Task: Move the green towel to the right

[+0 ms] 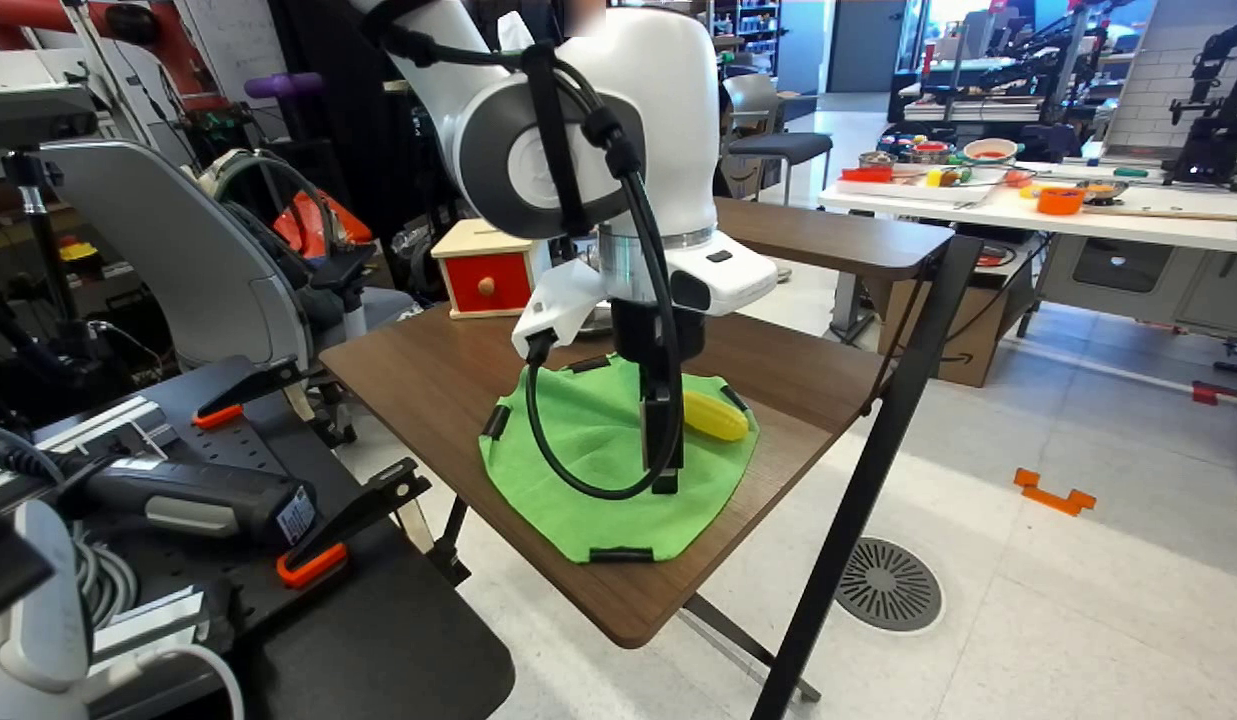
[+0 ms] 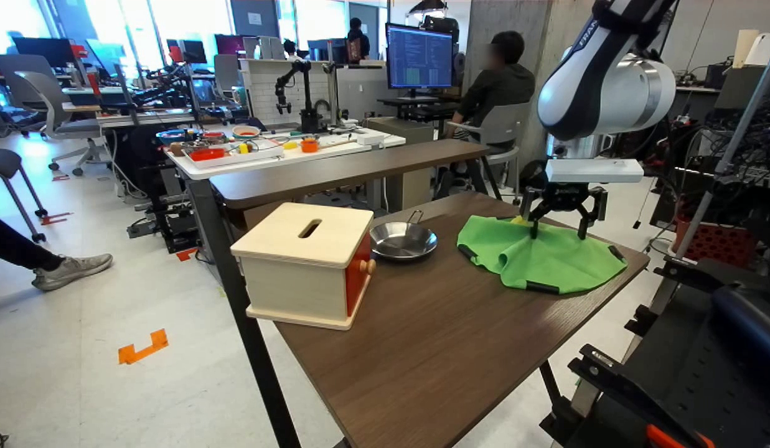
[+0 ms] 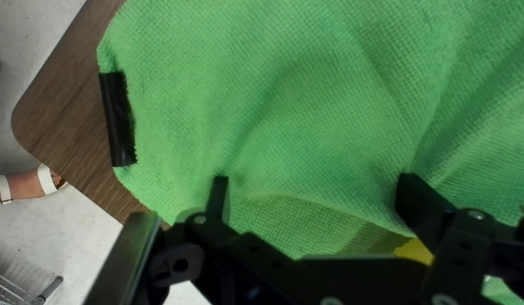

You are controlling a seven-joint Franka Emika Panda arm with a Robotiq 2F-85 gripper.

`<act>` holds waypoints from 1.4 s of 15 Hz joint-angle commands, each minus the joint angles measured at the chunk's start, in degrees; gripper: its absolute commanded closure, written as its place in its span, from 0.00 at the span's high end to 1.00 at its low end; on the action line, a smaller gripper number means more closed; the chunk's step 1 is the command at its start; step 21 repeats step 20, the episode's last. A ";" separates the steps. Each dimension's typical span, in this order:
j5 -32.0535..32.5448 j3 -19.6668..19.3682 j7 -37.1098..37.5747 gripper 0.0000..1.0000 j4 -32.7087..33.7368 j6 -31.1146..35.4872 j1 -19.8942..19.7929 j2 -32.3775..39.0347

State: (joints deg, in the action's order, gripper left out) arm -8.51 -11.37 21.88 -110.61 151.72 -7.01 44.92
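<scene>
The green towel (image 1: 578,490) is a lime-green cloth with black clips or strips on its edges. It lies rumpled near a corner of the brown table and also shows in an exterior view (image 2: 546,264). It fills most of the wrist view (image 3: 287,106). My gripper (image 2: 558,233) points down with its fingers spread apart. In the wrist view both fingertips of the gripper (image 3: 314,181) touch or press into the towel, with a low fold of cloth between them. A yellow object (image 1: 716,416) lies on the towel beside the gripper, mostly hidden in the wrist view (image 3: 414,252).
A wooden box with a red drawer (image 2: 304,267) stands on the brown table (image 2: 422,348). A steel pan (image 2: 402,241) sits between the box and the towel. A raised brown shelf (image 2: 353,167) runs along one side. A black cart (image 1: 398,610) stands beside the table.
</scene>
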 commanded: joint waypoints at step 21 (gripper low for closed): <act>4.51 -0.84 -7.23 1.00 -15.43 5.09 1.64 -16.31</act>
